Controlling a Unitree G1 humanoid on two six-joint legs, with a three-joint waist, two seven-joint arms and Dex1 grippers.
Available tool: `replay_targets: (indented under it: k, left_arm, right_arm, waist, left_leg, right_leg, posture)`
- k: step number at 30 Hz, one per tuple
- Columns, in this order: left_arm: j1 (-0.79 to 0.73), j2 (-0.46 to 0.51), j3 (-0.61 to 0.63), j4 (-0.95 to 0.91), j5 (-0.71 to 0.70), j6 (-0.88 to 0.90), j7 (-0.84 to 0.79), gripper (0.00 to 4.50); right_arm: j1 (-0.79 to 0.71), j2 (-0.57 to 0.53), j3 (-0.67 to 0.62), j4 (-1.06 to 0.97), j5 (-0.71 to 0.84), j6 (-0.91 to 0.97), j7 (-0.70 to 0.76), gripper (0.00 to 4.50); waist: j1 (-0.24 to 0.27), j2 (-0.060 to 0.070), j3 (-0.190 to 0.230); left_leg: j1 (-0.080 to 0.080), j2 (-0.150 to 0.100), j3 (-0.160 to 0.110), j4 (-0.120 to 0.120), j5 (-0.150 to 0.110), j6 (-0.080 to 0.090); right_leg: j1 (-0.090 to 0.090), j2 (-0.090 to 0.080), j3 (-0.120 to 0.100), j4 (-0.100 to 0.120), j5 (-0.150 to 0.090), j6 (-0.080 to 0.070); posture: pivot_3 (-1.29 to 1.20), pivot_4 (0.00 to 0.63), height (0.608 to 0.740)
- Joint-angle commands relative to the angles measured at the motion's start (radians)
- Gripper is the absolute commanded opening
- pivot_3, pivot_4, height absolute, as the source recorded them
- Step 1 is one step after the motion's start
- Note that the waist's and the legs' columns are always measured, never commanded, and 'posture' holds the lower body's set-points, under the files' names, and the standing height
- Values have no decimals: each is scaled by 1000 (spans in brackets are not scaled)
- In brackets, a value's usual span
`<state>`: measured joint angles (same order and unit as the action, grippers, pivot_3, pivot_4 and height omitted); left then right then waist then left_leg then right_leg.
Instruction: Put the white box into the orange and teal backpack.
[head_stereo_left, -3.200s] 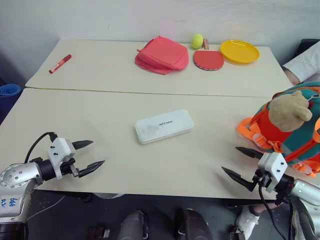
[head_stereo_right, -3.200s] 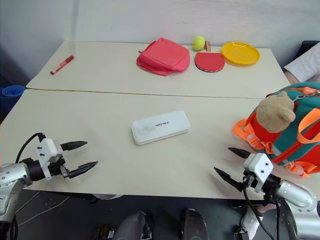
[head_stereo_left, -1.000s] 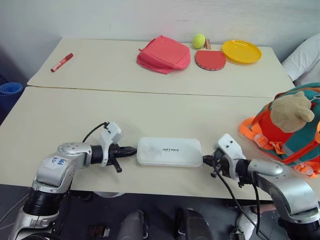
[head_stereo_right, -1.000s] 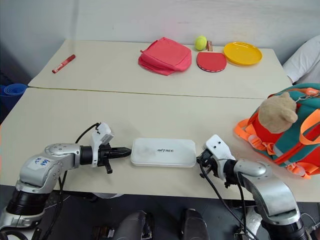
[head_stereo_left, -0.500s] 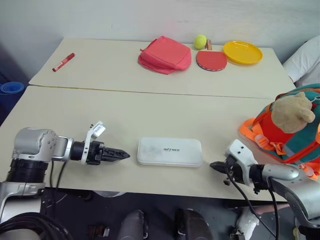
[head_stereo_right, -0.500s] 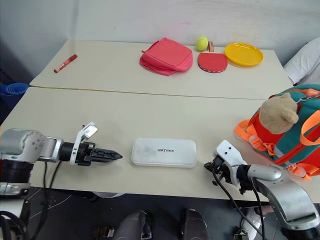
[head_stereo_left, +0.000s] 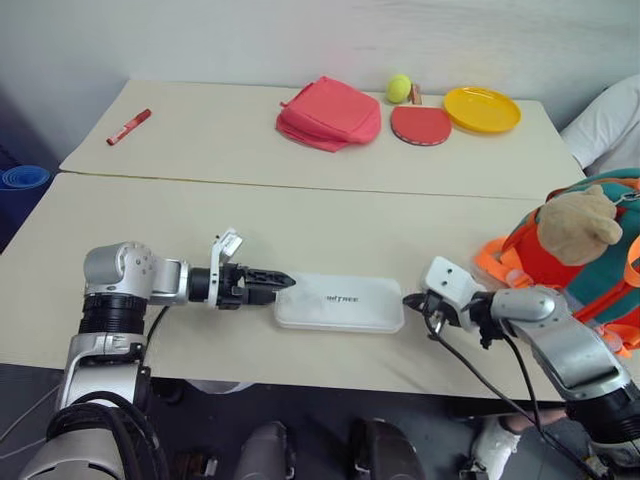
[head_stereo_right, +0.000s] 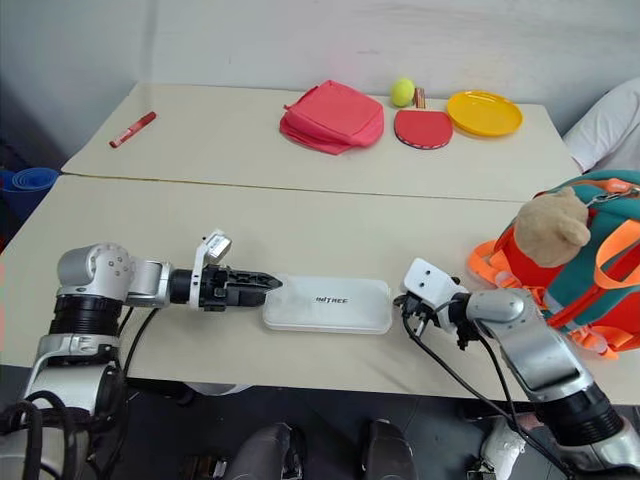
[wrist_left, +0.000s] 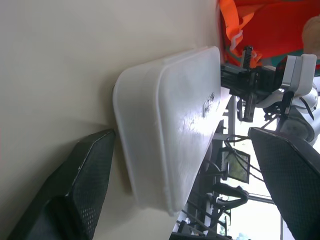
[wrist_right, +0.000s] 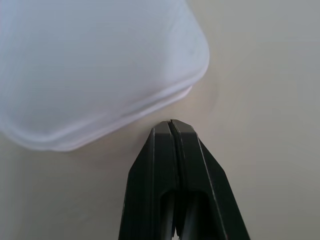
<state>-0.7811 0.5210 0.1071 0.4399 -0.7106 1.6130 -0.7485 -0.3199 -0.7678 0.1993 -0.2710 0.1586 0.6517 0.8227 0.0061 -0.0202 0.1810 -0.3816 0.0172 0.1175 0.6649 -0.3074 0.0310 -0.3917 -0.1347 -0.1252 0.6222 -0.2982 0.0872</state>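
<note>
white box (head_stereo_left: 340, 302) lies flat on counter (head_stereo_left: 300, 220), well apart from orange and teal backpack (head_stereo_left: 590, 270), so nothing packed yet; left pincer (wrist_left: 190, 190) fingers apart astride box's end; right pincer (wrist_right: 172, 127) together at opposite end; lift & carry to backpack left.

Two cream tables (head_stereo_left: 180, 215) stand edge to edge. Near table: white box (head_stereo_left: 340, 301) lying flat at centre front, orange and teal backpack (head_stereo_left: 585, 262) at the right edge. Far table: red marker (head_stereo_left: 128, 126), pink-red pouch (head_stereo_left: 329, 111), tennis ball (head_stereo_left: 397, 88), red paddle (head_stereo_left: 420, 123), yellow plate (head_stereo_left: 482, 109) (grouped along the far side).
</note>
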Motion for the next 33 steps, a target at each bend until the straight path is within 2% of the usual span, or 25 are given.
replay_targets:
  k: [1,7,13,17,18,21,25,27,30,32,33]
  left_arm:
    - [12,-36,-39,19,-44,1,55,4458]
    - [5,-73,-2,35,-171,1,153,4458]
    - [22,-70,16,4,-283,1,202,2789]
    - [73,-106,142,-114,-335,-36,146,1486]
    - [86,-88,138,-173,-363,-38,87,1293]
    - [113,-51,124,-286,-379,-117,-38,1290]
    - [165,16,-12,-407,-213,-436,-241,1290]
    - [177,-3,-28,-414,-150,-617,-317,1290]
    - [202,21,-120,-409,1,-909,-495,1290]
    - [200,25,-150,-383,51,-1003,-554,1290]
    - [192,18,-151,-367,59,-1021,-561,1290]
  right_arm:
    - [-2,38,45,-2,-1,4,9,0]
    - [-14,83,37,-30,10,26,5,0]
    - [34,78,-12,-59,20,34,-2,0]
    - [213,115,-219,-223,203,178,-19,0]
    - [278,133,-286,-280,236,180,-31,167]
    - [468,171,-457,-419,306,129,-36,801]
    - [659,253,-672,-501,375,-62,-11,2106]
    - [774,296,-788,-508,384,-111,-24,2727]
    - [927,402,-909,-503,391,-233,-47,3708]
    - [1003,493,-972,-487,405,-317,-72,4369]
    - [1037,523,-991,-479,415,-344,-73,4472]
  waist:
    - [-2,0,0]
    - [-4,0,0]
    - [-4,0,0]
    - [7,0,0]
    - [10,0,0]
    - [18,3,2]
    - [16,4,2]
    - [20,5,2]
    - [24,5,2]
    - [22,5,2]
    - [20,6,2]
  left_leg:
    - [0,0,0,0,0,0]
    - [0,0,0,0,0,0]
    - [-2,0,0,-1,1,2]
    - [-6,0,-2,0,1,3]
    - [-6,0,-2,-1,1,3]
    - [-9,0,-2,-1,1,3]
    - [-6,-1,0,-2,-1,-2]
    - [-4,-1,1,-3,-2,-2]
    - [-5,0,1,-4,-2,-2]
    - [-5,0,2,-8,-2,-3]
    - [-5,0,3,-9,-2,-3]
  right_leg:
    - [0,0,0,0,0,0]
    - [0,0,0,0,0,0]
    - [-2,1,0,0,0,0]
    - [-3,1,-2,0,0,0]
    - [-3,1,-2,-1,0,0]
    - [-5,3,-3,-2,0,0]
    - [-2,3,-2,-6,1,1]
    - [-2,2,1,-6,1,2]
    - [-3,3,1,-7,1,1]
    - [-5,3,2,-7,0,0]
    - [-6,3,2,-8,0,0]
  posture:
    - [0,150,740]
    - [0,150,740]
    - [0,150,740]
    - [0,150,740]
    - [0,150,740]
    - [0,150,740]
    - [0,150,740]
    - [0,150,740]
    - [0,150,740]
    - [0,150,740]
    - [0,150,740]
